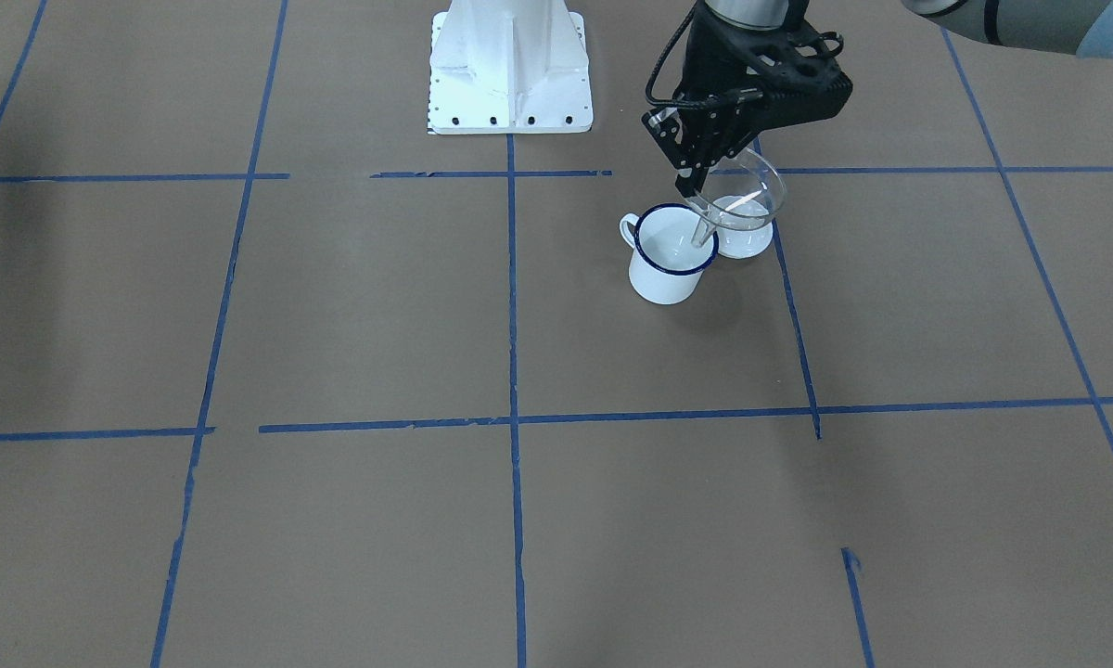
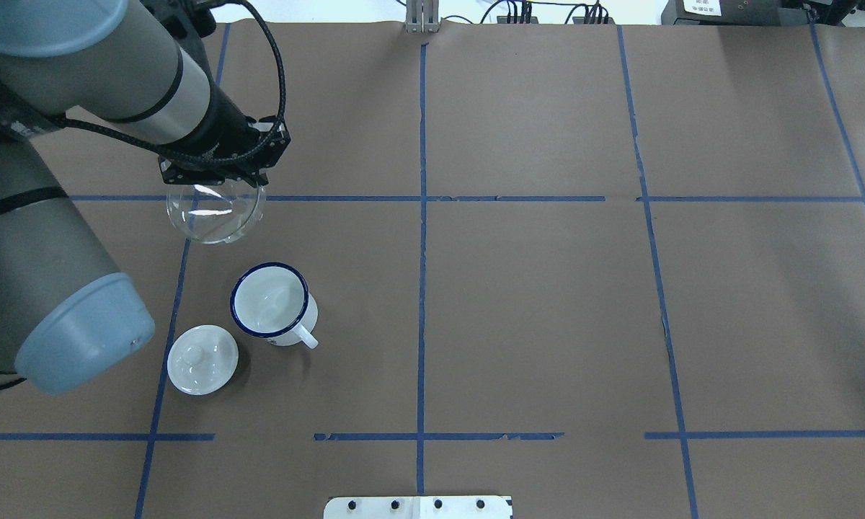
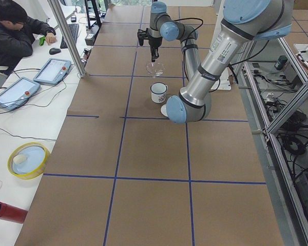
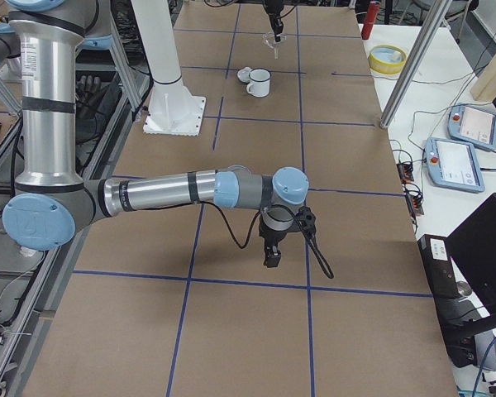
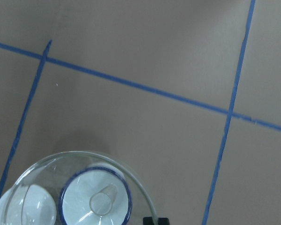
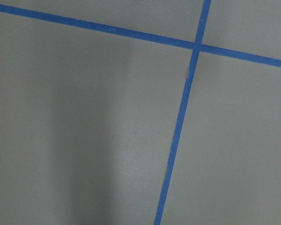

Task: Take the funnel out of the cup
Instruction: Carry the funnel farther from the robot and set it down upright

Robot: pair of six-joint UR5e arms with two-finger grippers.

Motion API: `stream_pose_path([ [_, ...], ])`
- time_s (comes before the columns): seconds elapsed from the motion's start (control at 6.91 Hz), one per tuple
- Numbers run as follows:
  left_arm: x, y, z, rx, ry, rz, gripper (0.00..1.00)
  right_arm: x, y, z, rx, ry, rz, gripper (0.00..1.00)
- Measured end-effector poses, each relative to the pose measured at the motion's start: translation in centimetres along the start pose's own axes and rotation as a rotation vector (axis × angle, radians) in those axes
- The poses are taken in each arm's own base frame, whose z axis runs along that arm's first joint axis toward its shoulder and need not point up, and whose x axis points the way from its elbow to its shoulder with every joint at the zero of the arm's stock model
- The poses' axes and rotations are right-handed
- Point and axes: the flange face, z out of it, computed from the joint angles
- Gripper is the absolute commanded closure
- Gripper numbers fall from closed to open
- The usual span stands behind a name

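L gripper (image 1: 694, 178) pinches clear round funnel (image 1: 749, 193) rim above white enamel cup (image 1: 672, 258); R gripper (image 4: 271, 258) unclear.

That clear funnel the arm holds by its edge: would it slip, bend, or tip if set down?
Probably stiff: the funnel looks round and undistorted though the left gripper pinches only its rim. Its glossy wall looks slippery, so that hold may be delicate. Stood on its thin spout it would likely topple; bowl down seems steadier.
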Motion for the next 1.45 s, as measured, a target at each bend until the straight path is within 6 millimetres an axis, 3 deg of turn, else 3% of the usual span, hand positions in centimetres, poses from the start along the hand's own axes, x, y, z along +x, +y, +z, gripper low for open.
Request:
stream_pose_path([
  [0.29,0.7,-5.4,3.5,0.171,0.142,-0.257,1.00,0.0,0.0,0.0,0.000,0.000,0.000,0.00],
  [0.58,0.4,-9.4,8.3,0.297,0.299,-0.488,1.00,0.0,0.0,0.0,0.000,0.000,0.000,0.00],
  [0.87,-1.0,-13.2,16.8,0.393,0.369,-0.639,1.00,0.0,0.0,0.0,0.000,0.000,0.000,0.00],
  [1.16,-2.2,-13.6,23.8,0.476,0.403,-0.668,1.00,0.0,0.0,0.0,0.001,0.000,-0.001,0.00],
  [1.45,-2.8,-12.3,27.1,0.498,0.401,-0.661,0.93,0.0,0.0,0.0,0.001,0.000,-0.001,0.00],
])
